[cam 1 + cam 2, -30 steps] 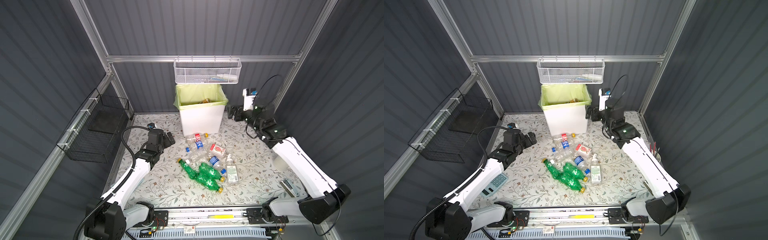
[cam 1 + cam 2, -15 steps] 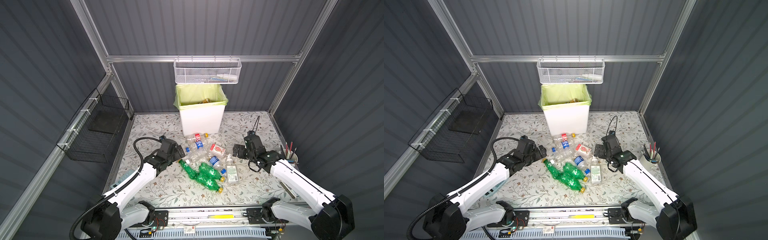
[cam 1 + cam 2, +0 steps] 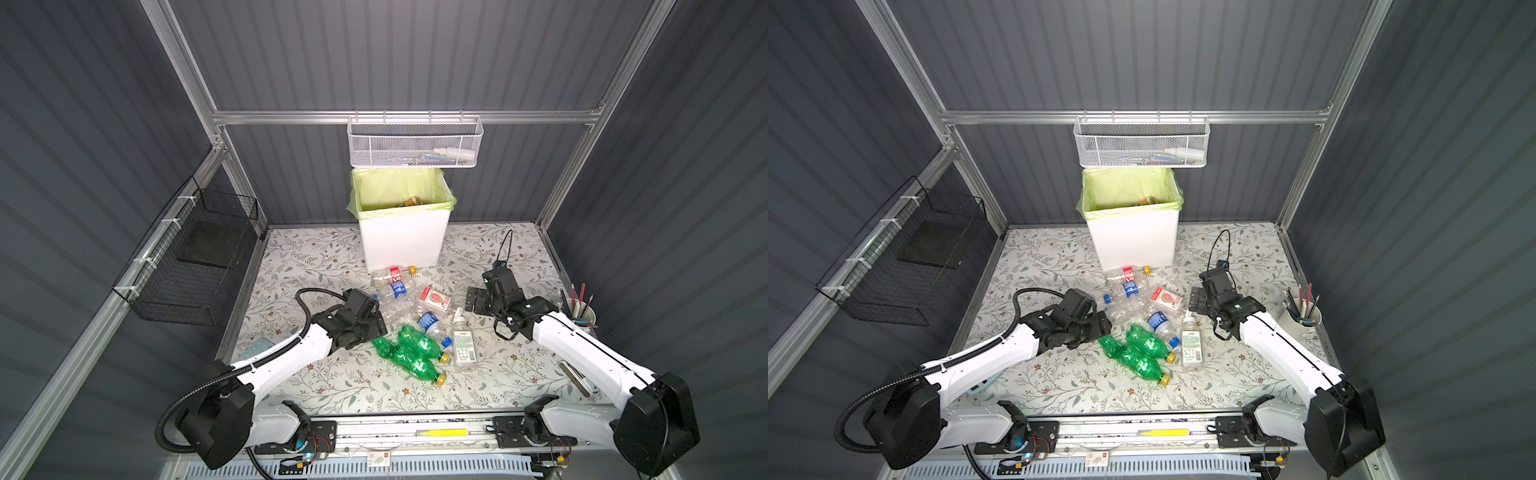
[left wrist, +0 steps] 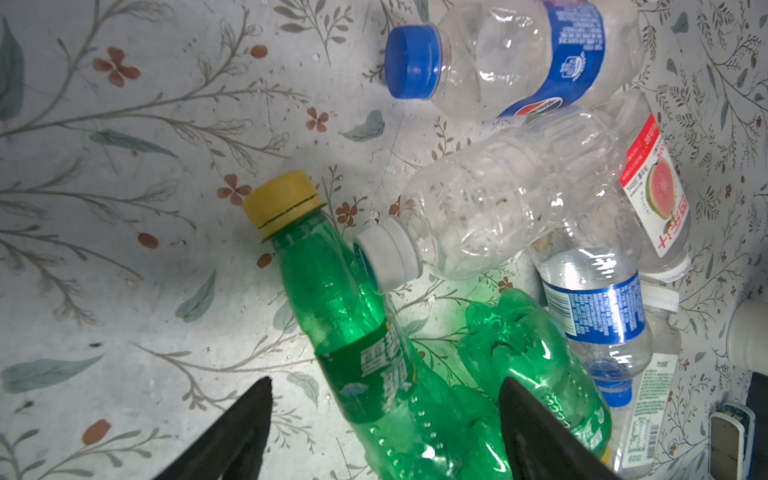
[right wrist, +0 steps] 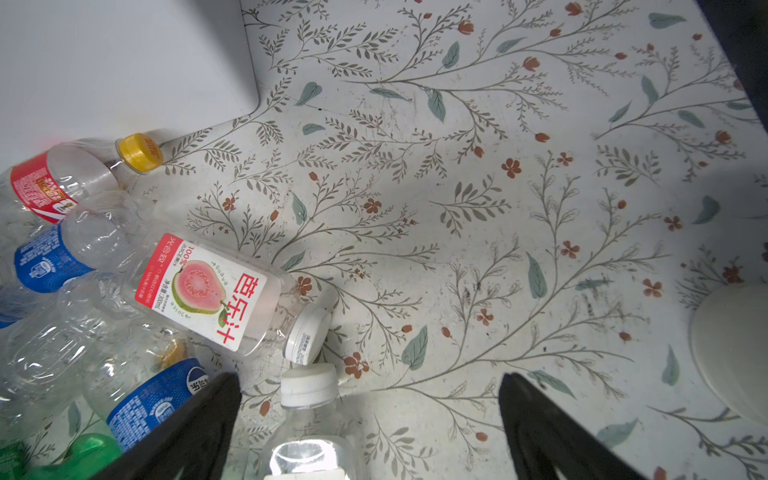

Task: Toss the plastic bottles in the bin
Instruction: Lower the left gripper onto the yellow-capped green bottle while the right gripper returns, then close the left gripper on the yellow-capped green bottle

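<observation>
I find little showing in the bin [image 3: 401,243] and plastic bottles [image 3: 395,289] heaped on the tabletop [image 3: 316,266]; my left hand [image 4: 384,382] straddles a green bottle [image 4: 332,299], not yet gripping it, and my right hand [image 5: 369,376] is spread wide and empty.

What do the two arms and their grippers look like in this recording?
The left arm and right arm have white shells with black joints and bases. A thick ribbed black hose runs along the left; a thin black cable loops off the right. The left gripper and right gripper have tapering black fingers.
</observation>
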{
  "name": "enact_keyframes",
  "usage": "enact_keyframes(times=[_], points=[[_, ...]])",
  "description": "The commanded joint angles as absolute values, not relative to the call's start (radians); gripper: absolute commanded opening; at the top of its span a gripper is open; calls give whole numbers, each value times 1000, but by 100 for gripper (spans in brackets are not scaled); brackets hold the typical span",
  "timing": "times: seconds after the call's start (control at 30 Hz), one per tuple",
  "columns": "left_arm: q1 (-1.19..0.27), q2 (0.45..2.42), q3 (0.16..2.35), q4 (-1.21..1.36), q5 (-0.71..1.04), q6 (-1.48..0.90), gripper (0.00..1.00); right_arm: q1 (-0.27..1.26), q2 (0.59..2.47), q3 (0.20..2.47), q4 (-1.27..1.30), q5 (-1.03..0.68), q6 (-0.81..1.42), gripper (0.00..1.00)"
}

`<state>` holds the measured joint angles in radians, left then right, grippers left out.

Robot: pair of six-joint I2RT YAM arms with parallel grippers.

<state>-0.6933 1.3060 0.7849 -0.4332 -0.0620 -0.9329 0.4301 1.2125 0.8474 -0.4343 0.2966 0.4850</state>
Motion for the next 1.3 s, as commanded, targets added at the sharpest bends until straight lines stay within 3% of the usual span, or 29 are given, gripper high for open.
enact_keyframes(times=[0.0,0.37,0.6,1.27], points=[[-699,1332,760,-451,-19,-985,84,421,1204,866,-427,318,469,99],[-699,1396,763,-428,-27,-1018,79,412,1181,833,-421,312,477,99],[-699,1391,720,-396,-47,-1063,70,409,1172,822,-422,313,476,99],[-699,1313,631,-297,-143,-1169,31,406,1169,826,-430,316,462,99]])
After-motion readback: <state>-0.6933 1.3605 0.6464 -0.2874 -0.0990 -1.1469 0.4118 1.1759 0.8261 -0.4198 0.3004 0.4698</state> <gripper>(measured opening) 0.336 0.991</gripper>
